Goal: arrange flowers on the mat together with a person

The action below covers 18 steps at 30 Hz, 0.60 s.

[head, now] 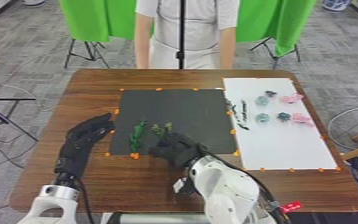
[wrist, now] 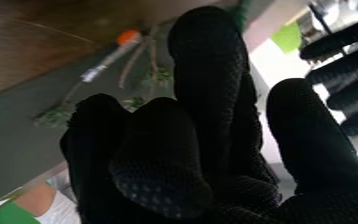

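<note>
A long, leafy green sprig [head: 137, 136] and smaller, finer sprigs [head: 157, 131] lie on the dark mat [head: 175, 105], and pink flowers [head: 291, 98] with pale green and dark pieces lie on the white mat [head: 282, 145]. The right hand [head: 174, 149] is positioned at the dark mat's near edge, grip state cannot be determined; the left hand [head: 88, 129] is beside that mat, fingers extended. Both mats rest on a brown wooden surface [head: 47, 170]; green drapes [head: 85, 20] hang beyond, above grey flooring [head: 24, 60].

On the wooden table [head: 95, 82], a dark mat [head: 171, 107] lies beyond the right hand [head: 177, 148], a white sheet [head: 286, 147] to that hand's right.
</note>
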Motion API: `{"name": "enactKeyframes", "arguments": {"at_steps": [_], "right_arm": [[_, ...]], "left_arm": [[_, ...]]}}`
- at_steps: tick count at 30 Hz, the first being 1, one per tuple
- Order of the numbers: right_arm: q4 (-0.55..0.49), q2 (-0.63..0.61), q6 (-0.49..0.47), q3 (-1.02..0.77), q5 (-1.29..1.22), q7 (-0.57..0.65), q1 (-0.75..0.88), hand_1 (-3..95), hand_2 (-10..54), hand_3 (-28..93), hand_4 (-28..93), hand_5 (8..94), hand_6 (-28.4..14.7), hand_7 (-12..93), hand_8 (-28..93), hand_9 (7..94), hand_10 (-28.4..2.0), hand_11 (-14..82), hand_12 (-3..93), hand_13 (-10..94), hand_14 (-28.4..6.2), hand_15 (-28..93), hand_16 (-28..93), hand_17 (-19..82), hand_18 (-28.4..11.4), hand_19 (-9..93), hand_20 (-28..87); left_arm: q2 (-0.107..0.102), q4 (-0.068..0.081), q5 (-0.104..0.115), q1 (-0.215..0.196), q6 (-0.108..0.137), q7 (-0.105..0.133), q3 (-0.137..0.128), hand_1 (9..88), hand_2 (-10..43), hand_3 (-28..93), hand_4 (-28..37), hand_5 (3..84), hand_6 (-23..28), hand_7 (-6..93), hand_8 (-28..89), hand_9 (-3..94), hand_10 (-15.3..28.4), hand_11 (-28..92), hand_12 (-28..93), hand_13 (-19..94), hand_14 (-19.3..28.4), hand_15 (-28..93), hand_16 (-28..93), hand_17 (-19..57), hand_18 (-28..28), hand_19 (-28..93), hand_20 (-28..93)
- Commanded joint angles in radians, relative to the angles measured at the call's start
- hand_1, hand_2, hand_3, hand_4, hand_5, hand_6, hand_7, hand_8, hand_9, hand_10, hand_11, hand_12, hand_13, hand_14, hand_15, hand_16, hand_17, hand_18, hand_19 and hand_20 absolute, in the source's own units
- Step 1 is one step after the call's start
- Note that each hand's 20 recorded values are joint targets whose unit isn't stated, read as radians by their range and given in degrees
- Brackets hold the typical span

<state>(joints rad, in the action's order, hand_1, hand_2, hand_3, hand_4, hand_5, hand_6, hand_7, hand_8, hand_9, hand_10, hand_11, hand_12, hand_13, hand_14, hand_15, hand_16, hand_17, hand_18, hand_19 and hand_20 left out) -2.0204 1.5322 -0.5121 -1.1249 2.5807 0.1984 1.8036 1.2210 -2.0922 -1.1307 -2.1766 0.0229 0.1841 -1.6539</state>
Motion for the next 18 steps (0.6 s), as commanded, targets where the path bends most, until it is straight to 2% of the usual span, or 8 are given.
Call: {"name": "enactKeyframes", "arguments": {"at_steps": [1, 8, 18], "right_arm": [[0.02, -0.039, -0.014, 0.007, 0.015, 0.031, 0.001, 23.2, 20.4, 64, -20, 69.9, 3.3, 14, -13, 93.7, -9.9, 53.3, 13.0, 94, -4.0, 72, 19, 75, -14.8, 93, 59], [0.019, -0.046, 0.004, -0.006, -0.002, 0.047, 0.004, 23.0, 20.4, 64, -20, 69.9, 2.9, 13, -13, 93.7, -9.8, 53.5, 12.9, 94, -3.9, 73, 18, 75, -14.7, 93, 59], [0.014, -0.072, 0.004, -0.026, -0.02, 0.058, -0.005, 22.8, 19.5, 64, -20, 70.7, 2.7, 13, -13, 93.7, -9.7, 53.8, 12.9, 94, -3.9, 73, 18, 75, -14.6, 93, 60]], "left_arm": [[0.008, 0.005, 0.005, -0.01, -0.008, -0.004, -0.002, 40.2, -7.7, 61, -11.1, 49.6, 0.5, 17.6, -8, 45.3, 12.2, 20, 15, 36, 16.4, 16, 5, 7.0, 12.1, 8, 22], [0.008, 0.008, 0.005, -0.005, -0.013, -0.008, -0.002, 40.1, -7.8, 61, -11.0, 49.7, 0.4, 17.7, -8, 45.2, 12.1, 20, 15, 36, 16.3, 16, 5, 6.9, 12.1, 8, 22], [0.011, 0.002, 0.005, -0.019, -0.005, 0.002, -0.003, 40.2, -7.7, 61, -11.1, 49.6, 0.4, 17.7, -8, 45.2, 12.1, 20, 15, 36, 16.3, 16, 5, 6.9, 12.1, 7, 22]]}}
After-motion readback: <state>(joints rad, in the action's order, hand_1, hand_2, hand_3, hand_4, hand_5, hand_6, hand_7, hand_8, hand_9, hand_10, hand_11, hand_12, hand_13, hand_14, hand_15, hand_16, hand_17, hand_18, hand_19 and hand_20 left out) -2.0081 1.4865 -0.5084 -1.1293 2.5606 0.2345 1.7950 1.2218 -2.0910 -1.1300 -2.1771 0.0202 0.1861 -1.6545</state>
